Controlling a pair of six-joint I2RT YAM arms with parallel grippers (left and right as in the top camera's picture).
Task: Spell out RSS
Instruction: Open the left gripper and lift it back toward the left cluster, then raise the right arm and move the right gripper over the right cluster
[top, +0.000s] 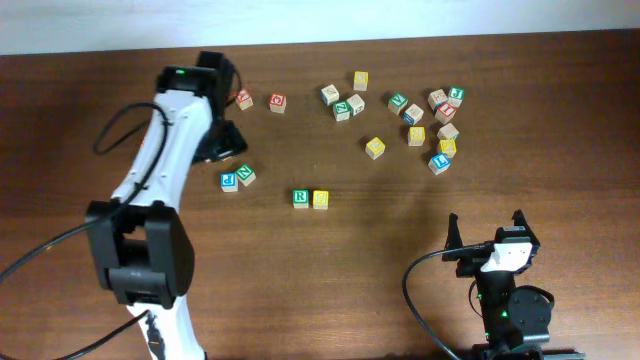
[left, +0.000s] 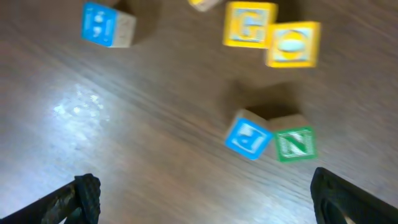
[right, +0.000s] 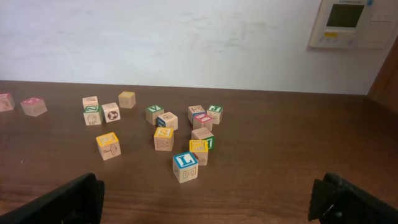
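One green R cube (top: 300, 198), yellow cube (top: 320, 199)

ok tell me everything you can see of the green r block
The green R cube is a small wooden block, top face green with a white R, lying flat on the dark wooden table near its middle. A yellow-faced cube sits close beside it, on the robot's right; whether they touch is unclear. Nothing else is in contact with it.
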